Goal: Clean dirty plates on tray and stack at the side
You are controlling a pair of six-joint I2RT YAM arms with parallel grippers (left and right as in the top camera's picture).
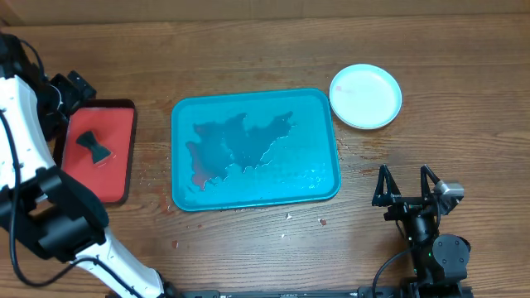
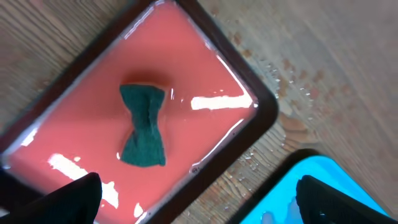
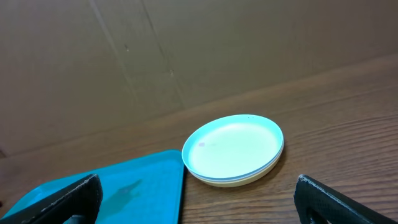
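Smooth round plates [image 1: 365, 96] stacked just beside the glossy wet tray [image 1: 310, 112] at its rounded corner, left gripper [image 2: 199, 193] spread wide near a crumpled sponge [image 2: 143, 134], right gripper [image 1: 406, 184] spread wide, nothing held.

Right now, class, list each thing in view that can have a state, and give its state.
teal tray, wet, red-smeared, no plates on it.
plates, stacked beside the teal tray.
red tray, wet, glossy.
green sponge, pinched in the middle, lying on the red tray.
left gripper, open, empty.
right gripper, open, empty.
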